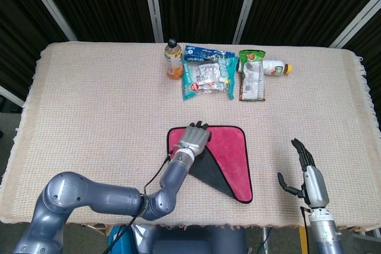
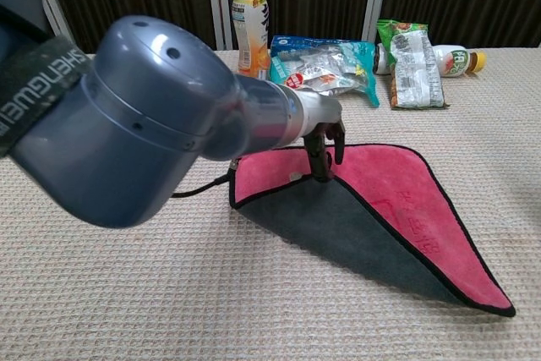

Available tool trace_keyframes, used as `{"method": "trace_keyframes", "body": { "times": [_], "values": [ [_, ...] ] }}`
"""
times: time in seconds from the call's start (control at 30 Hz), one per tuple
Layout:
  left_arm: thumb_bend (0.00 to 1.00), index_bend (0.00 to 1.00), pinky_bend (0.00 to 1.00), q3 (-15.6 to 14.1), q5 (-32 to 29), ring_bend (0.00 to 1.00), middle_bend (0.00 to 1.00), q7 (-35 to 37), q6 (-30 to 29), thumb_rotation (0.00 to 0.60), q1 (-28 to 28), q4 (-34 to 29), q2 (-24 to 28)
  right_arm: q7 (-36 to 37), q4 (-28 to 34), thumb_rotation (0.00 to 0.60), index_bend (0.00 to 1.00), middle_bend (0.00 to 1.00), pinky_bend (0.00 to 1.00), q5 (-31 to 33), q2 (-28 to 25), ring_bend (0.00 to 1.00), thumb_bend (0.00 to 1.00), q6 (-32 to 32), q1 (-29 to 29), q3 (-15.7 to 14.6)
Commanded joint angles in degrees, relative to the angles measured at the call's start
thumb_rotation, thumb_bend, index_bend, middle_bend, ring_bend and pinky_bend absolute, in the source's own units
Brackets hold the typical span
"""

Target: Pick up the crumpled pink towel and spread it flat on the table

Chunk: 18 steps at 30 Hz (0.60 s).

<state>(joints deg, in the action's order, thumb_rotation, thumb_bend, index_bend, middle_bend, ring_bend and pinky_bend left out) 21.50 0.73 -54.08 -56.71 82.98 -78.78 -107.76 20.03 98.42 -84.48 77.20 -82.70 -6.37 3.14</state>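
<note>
The pink towel (image 1: 231, 150) (image 2: 396, 194) lies near the table's front, folded over on a diagonal so its dark grey underside (image 1: 208, 171) (image 2: 342, 226) faces up. My left hand (image 1: 194, 138) (image 2: 325, 136) hangs over the towel's back left part, fingers pointing down and slightly apart. Its fingertips (image 2: 322, 177) touch the cloth at the folded-over corner with the small loop, and no pinch shows. The left forearm fills much of the chest view. My right hand (image 1: 307, 171) appears only in the head view, at the front right edge, with fingers spread and empty.
Along the back of the table stand an orange drink bottle (image 1: 173, 59) (image 2: 248, 23), blue snack packets (image 1: 207, 75) (image 2: 323, 68), a green packet (image 1: 252, 75) (image 2: 412, 54) and a lying bottle (image 1: 275, 67) (image 2: 456, 60). A woven beige cloth (image 1: 89, 105) covers the table.
</note>
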Motion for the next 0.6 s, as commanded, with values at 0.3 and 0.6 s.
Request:
{"method": "trace_keyframes", "body": {
  "times": [0.3, 0.6],
  "values": [
    [0.47, 0.32, 0.12, 1.0, -2.9, 0.00, 0.06, -4.3, 1.5, 0.600, 3.0, 3.6, -2.4, 1.1, -0.7, 0.600, 0.00, 0.00, 0.00, -0.1, -0.2, 0.00, 0.39, 0.1, 0.1, 0.5],
    [0.47, 0.34, 0.12, 0.2, -7.3, 0.00, 0.06, -8.1, 1.0, 0.600, 2.9, 2.1, -0.9, 0.8, -0.4, 0.600, 0.00, 0.00, 0.00, -0.7, -0.2, 0.00, 0.39, -0.5, 0.5, 0.4]
  ]
}}
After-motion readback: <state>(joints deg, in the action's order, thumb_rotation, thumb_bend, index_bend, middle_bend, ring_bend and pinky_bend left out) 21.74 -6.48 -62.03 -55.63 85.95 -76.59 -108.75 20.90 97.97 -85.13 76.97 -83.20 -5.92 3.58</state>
